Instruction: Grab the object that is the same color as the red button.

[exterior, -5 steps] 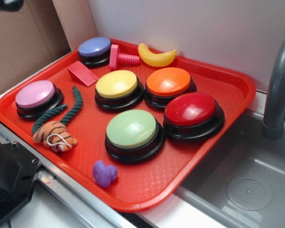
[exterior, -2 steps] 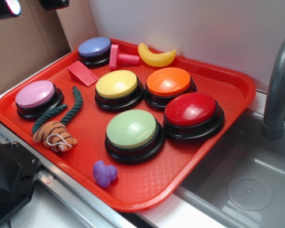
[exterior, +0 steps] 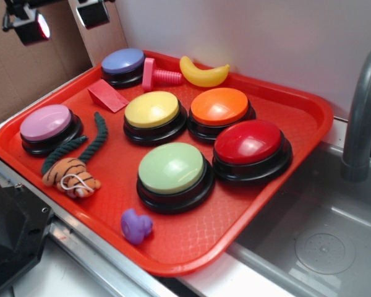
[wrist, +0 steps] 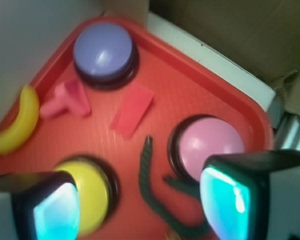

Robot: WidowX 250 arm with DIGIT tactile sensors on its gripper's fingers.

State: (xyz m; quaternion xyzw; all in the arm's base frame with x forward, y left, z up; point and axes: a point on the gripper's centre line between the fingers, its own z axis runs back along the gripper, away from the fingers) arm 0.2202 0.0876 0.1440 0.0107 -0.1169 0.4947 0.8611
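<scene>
The small red wedge block (exterior: 107,95) (wrist: 132,110) lies flat on the red tray (exterior: 284,99), between the purple button and the pink button. The red button (exterior: 250,143) sits at the tray's right side, out of the wrist view. My gripper (exterior: 60,18) hangs high at the top left of the exterior view, well above and left of the wedge. In the wrist view my gripper (wrist: 140,207) is open, its fingers (wrist: 225,200) wide apart with nothing between them. The wedge lies ahead of the jaws there.
On the tray are a purple button (exterior: 123,62), pink button (exterior: 46,124), yellow button (exterior: 152,111), orange button (exterior: 219,107), green button (exterior: 172,169), pink bolt (exterior: 156,75), banana (exterior: 203,74), rope tiger toy (exterior: 74,167) and purple duck (exterior: 136,225). A sink (exterior: 321,247) lies right.
My gripper has come down and rightward into the top left of the exterior view. Nothing on the tray has moved.
</scene>
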